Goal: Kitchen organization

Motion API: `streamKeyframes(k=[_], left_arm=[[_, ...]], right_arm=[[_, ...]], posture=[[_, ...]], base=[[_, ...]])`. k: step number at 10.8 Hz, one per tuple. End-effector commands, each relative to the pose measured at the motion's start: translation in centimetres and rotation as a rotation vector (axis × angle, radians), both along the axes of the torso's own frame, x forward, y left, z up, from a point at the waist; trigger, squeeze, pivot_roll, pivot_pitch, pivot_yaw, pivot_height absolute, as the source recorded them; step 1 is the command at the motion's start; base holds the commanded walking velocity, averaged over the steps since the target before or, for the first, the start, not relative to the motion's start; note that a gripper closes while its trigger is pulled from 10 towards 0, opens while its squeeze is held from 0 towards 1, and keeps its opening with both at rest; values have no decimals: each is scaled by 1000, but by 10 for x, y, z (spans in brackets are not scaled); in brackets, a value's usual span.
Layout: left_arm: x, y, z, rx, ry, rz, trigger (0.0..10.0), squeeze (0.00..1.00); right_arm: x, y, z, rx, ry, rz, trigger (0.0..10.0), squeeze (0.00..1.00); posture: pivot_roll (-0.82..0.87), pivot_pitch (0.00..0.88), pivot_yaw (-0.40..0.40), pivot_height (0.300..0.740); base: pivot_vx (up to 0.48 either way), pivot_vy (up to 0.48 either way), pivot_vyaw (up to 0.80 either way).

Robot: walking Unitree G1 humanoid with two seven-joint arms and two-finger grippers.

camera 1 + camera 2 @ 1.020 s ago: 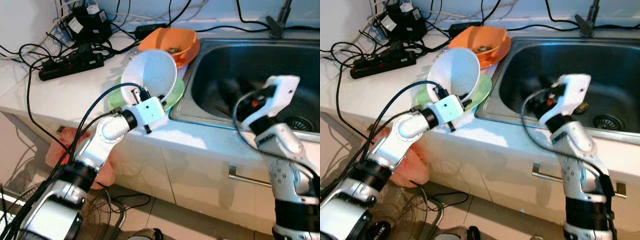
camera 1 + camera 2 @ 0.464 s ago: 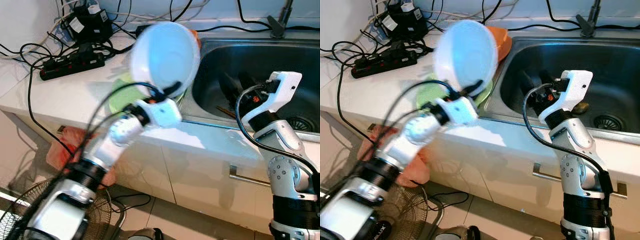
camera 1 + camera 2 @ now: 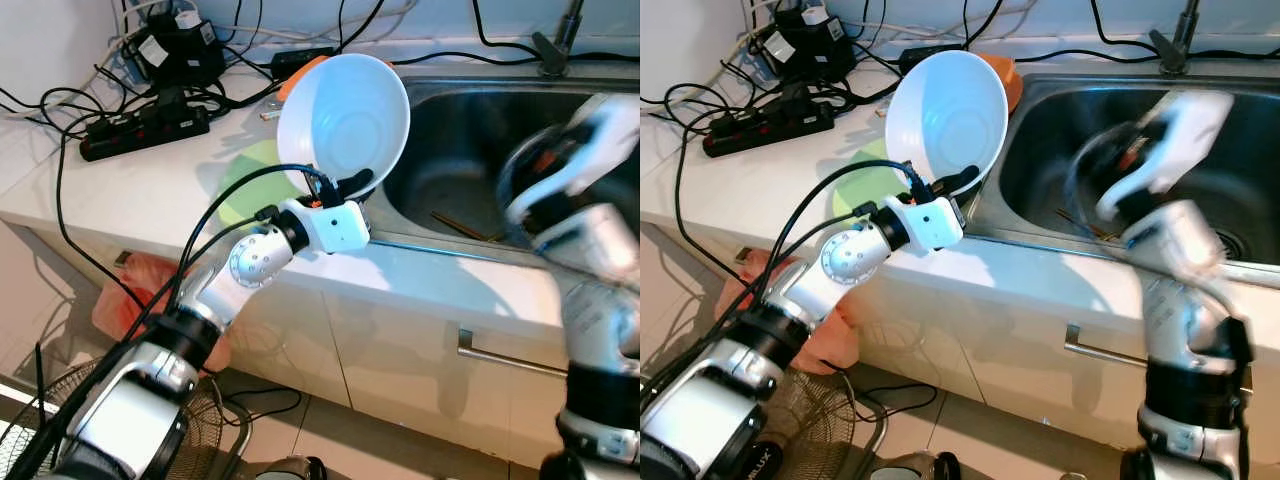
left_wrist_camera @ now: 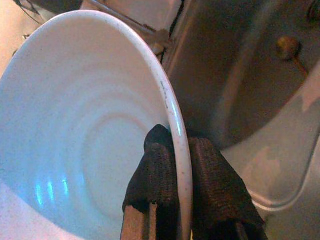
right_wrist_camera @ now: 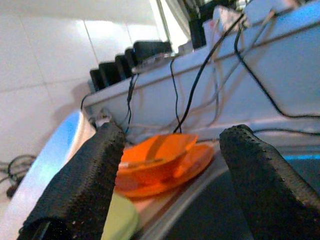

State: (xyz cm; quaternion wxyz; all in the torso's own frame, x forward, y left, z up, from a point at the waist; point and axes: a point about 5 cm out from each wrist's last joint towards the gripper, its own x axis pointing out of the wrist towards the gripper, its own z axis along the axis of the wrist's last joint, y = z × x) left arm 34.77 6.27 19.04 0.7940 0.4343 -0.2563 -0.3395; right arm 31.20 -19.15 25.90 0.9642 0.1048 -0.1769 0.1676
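Observation:
A white bowl (image 3: pixel 345 120) is held tilted in the air above the counter, beside the left rim of the steel sink (image 3: pixel 470 150). My left gripper (image 3: pixel 335 185) is shut on its rim, one finger inside and one outside, as the left wrist view shows (image 4: pixel 182 165). Under it a green plate (image 3: pixel 245 185) lies on the counter. An orange bowl (image 5: pixel 155 155) sits on an orange plate behind. My right arm (image 3: pixel 585 200) is blurred over the sink; my right gripper (image 5: pixel 175 132) is open with nothing between its fingers.
A black power strip (image 3: pixel 140 130) and tangled cables crowd the counter's back left. Chopsticks (image 3: pixel 455 222) lie in the sink basin. A drawer handle (image 3: pixel 510 360) sticks out below the counter. A red bag (image 3: pixel 130 300) hangs by the cabinet.
My left gripper has lifted the white bowl off the green plate and swung it right toward the sink. My right arm has moved up, now blurred.

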Motion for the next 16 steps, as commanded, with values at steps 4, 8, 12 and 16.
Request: streamKeyframes(k=[4, 8, 12, 16], left_arm=[[10, -5, -9, 69, 14, 36, 0, 0], [14, -29, -4, 55, -5, 16, 0, 0], [4, -47, 7, 8, -124, -47, 0, 0], [-1, -42, 5, -32, -180, -31, 0, 0]], right_arm=[[-5, 19, 3, -2, 23, 131, 10000, 0], [-3, 31, -10, -122, 140, 287, 10000, 0], [2, 35, -11, -147, 183, 285, 10000, 0], [23, 29, 17, -144, 144, 158, 10000, 0]], posture=[[79, 51, 177, 740], [61, 48, 163, 740], [58, 56, 160, 740], [67, 63, 151, 740]], base=[[0, 0, 0], [0, 0, 0], [0, 0, 0], [0, 0, 0]])
